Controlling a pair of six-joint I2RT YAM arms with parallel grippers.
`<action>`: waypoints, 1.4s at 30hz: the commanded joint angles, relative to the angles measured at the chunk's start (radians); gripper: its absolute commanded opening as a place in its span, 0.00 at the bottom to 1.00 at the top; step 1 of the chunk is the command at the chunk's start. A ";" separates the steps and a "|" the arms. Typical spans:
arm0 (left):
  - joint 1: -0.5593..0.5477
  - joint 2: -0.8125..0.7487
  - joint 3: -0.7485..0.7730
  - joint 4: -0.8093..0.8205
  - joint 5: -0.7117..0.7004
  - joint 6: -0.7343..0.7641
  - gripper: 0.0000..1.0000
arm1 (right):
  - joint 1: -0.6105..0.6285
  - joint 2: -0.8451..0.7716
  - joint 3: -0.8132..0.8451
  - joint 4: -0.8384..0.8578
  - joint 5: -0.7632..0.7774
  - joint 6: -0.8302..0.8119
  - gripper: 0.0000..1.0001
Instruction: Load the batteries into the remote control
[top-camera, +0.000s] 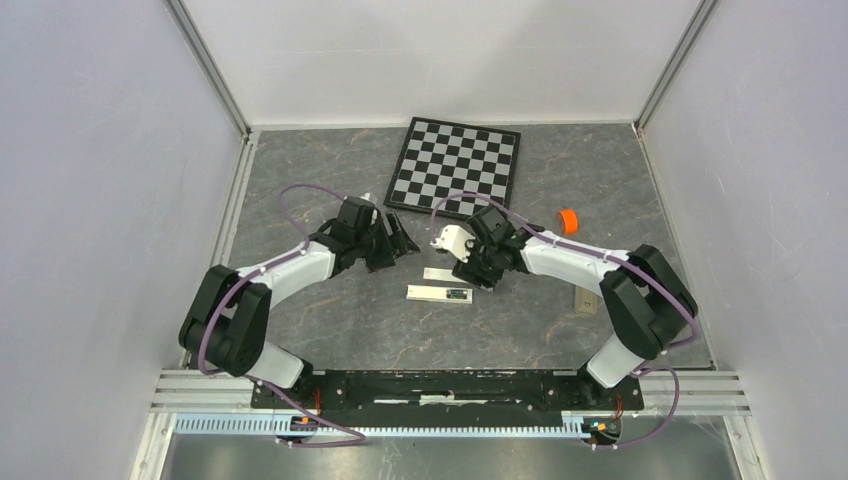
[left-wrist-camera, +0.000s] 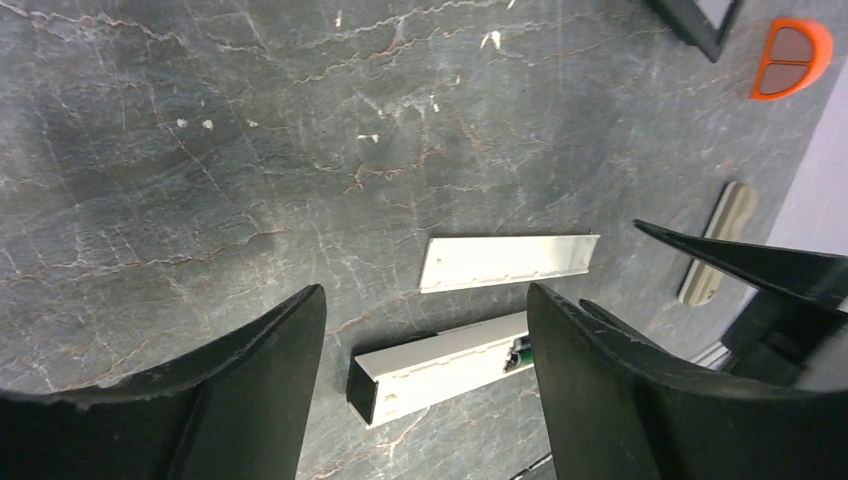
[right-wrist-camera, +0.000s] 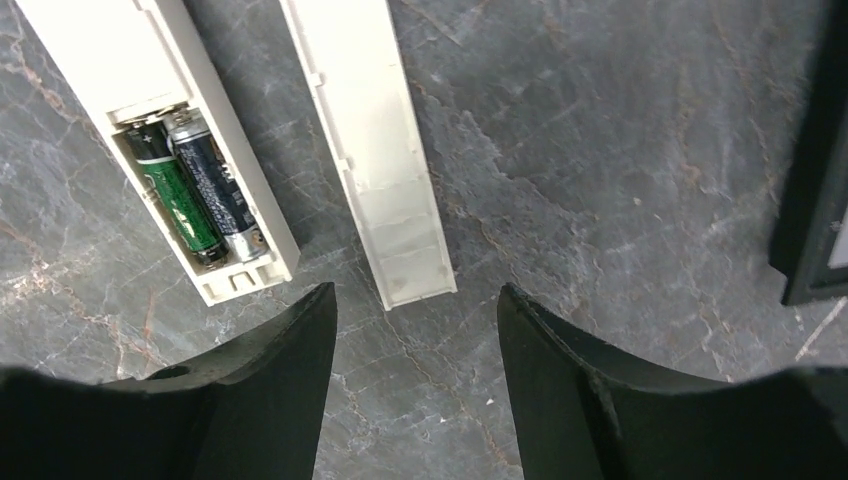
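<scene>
Remote control (top-camera: 430, 293) back-up, counter (top-camera: 560, 180) centre; batteries (right-wrist-camera: 195, 190) seated at its 3 o'clock end. Cover (top-camera: 438, 272) loose at 12 o'clock. Light, stiff, slick: pinch long edges. Both jaws spread, empty.

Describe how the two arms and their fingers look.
The left arm and right arm match: white shells between chunky black joints, with a thin purple cable looping along each. The fingers are broad, curved and matte black, tapering to points.
</scene>
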 joint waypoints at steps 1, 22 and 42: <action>0.010 -0.073 -0.012 -0.009 -0.016 0.042 0.83 | 0.004 0.056 0.084 -0.103 -0.056 -0.108 0.64; 0.058 -0.230 -0.063 -0.072 -0.093 0.063 0.92 | -0.023 0.321 0.278 -0.314 -0.043 -0.159 0.37; 0.051 -0.045 -0.027 0.056 0.098 0.027 0.85 | -0.044 0.197 0.239 -0.222 -0.125 -0.115 0.28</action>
